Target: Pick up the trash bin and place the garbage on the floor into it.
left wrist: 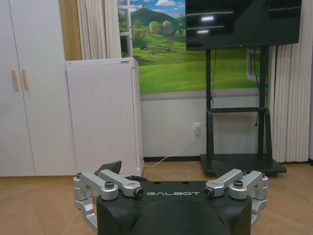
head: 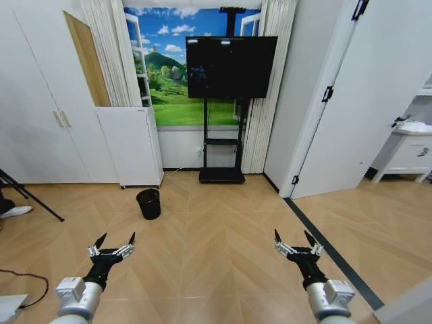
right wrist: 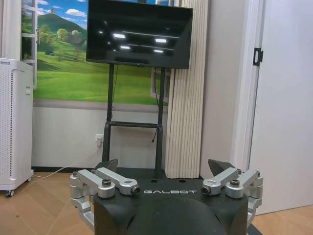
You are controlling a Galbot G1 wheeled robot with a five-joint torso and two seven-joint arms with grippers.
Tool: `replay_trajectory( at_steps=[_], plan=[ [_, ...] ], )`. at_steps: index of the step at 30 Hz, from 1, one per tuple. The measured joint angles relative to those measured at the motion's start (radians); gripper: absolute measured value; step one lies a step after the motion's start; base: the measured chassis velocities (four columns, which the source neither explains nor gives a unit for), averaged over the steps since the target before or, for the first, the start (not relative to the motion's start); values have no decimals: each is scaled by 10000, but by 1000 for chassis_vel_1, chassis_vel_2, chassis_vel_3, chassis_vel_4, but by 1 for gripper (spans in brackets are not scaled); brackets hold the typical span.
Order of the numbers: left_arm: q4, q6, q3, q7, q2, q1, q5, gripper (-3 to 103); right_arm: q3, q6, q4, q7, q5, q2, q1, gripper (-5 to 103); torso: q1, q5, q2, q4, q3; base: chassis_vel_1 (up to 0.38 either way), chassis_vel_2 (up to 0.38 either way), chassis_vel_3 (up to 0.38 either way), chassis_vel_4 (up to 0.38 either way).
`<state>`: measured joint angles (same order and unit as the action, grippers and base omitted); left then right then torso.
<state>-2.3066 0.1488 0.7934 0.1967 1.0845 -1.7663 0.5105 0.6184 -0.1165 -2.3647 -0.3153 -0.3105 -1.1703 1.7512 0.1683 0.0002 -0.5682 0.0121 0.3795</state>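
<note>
The herringbone wood floor (head: pixel 223 229) carries the trash bin (head: pixel 148 204) at 11 o'clock, near the white perforated cabinet (head: pixel 129 146); the TV stand (head: pixel 222 175) stands at 12 o'clock.

Floor (head: pixel 216 243): glossy wood herringbone. Trash bin (head: pixel 148 203): matt black mesh. Cabinet (left wrist: pixel 104 115): white perforated panel, matt. Left gripper (left wrist: pixel 168 170) & right gripper (right wrist: pixel 165 165): brushed-metal links, matt black housing. TV (head: pixel 231 66): glossy screen.

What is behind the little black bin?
Behind the bin stands a white cabinet full of tiny holes, against the wall. The bin's inside is too dark to see into.
</note>
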Motion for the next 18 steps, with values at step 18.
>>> replay_trajectory(
  at_steps=[18],
  plan=[
    [0, 0, 0, 1, 0, -2, 0, 100, 0, 0, 0, 1, 0, 0, 5, 100, -6, -2, -1, 0, -4, -7, 12, 5, -7]
  ],
)
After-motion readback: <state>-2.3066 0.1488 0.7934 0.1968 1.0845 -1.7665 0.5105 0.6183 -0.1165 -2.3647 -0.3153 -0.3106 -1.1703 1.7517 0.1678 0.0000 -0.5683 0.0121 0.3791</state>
